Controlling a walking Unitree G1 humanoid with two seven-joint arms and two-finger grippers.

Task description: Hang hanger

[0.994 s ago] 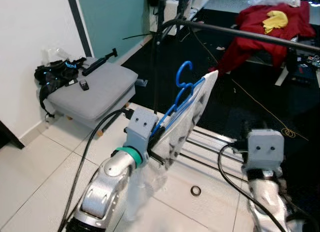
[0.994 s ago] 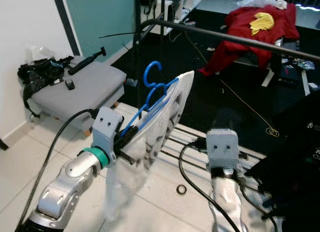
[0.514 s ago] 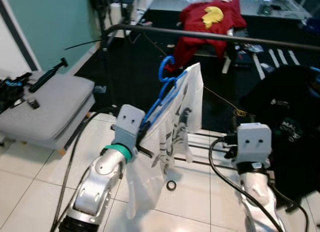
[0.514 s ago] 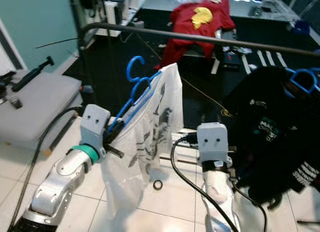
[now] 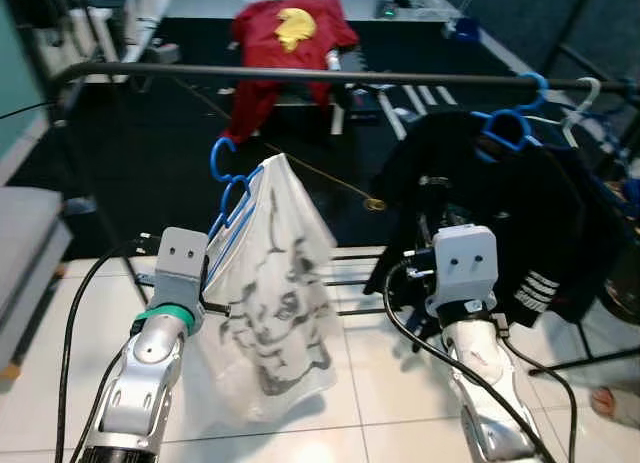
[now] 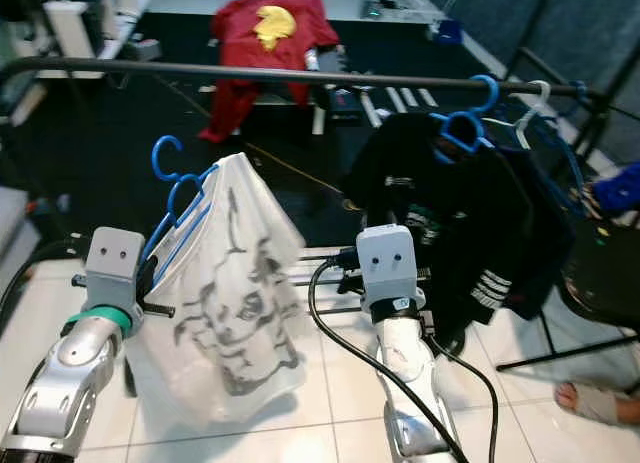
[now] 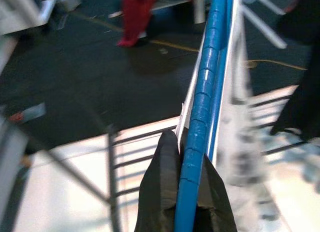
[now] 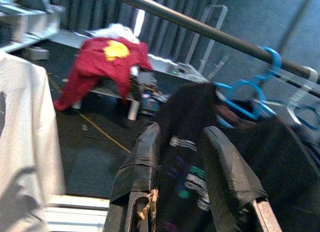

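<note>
My left gripper (image 5: 212,271) is shut on a blue hanger (image 7: 202,122), gripping it low on its arm. A white T-shirt with a grey print (image 5: 270,293) hangs from that hanger. The hanger's hook (image 5: 222,159) stands below and in front of the dark clothes rail (image 5: 300,75), apart from it. My right gripper (image 8: 182,132) is open and holds nothing; it points toward a black garment (image 8: 235,157). That black garment (image 5: 500,203) hangs on another blue hanger (image 5: 512,123) at the rail's right part.
A white hanger (image 5: 588,89) with a dark garment on it hangs at the rail's far right. A red garment (image 5: 285,28) lies on a low stand behind the rail. The rack's base bars (image 5: 350,283) cross the white tiles. A person's foot (image 6: 590,401) shows at the lower right.
The whole view has swung right, bringing in the black garment and the rail's right end. My left gripper still holds the hanger and shirt, which now hang more upright.
</note>
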